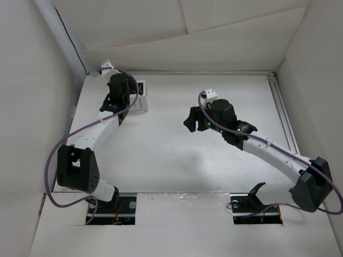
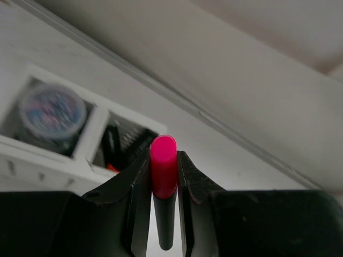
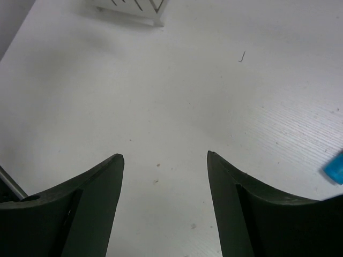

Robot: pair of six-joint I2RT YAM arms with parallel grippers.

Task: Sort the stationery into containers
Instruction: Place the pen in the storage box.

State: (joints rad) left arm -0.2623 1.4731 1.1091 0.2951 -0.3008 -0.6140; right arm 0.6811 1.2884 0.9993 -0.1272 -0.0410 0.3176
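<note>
**Desk:** Black fingers [image 2: 136,184] fill the foreground of the left wrist view. What are they holding?

**Photographer:** The left gripper [image 2: 163,160] is clamped narrowly on a highlighter [image 2: 163,174]. Its pink cap points toward the lens, and its black body runs back between the pads.

**Desk:** And behind it?

**Photographer:** The white box [image 2: 91,128] sits to the left beyond the fingertips, close to the back wall. A round clear tub of small colourful things, blurred, lies in its left compartment. The right compartment holds dark shapes with a fleck of orange, too dim to name.

**Desk:** Right wrist view?

**Photographer:** The right gripper [image 3: 163,155] has its jaws spread wide with nothing between them, only bare table [image 3: 161,80]. A corner of the box shows at the top edge, well apart from the gripper. A blue object [image 3: 335,167] is cut off by the right edge, and too little of it shows to identify it.

**Desk:** Overhead?

**Photographer:** The left arm reaches to the table's far left corner, its wrist over the near side of the box and covering part of it. The right arm bends in from the right and its gripper hangs near the table's middle, pointing left, well clear of the box. No highlighter is visible from up here.
</note>
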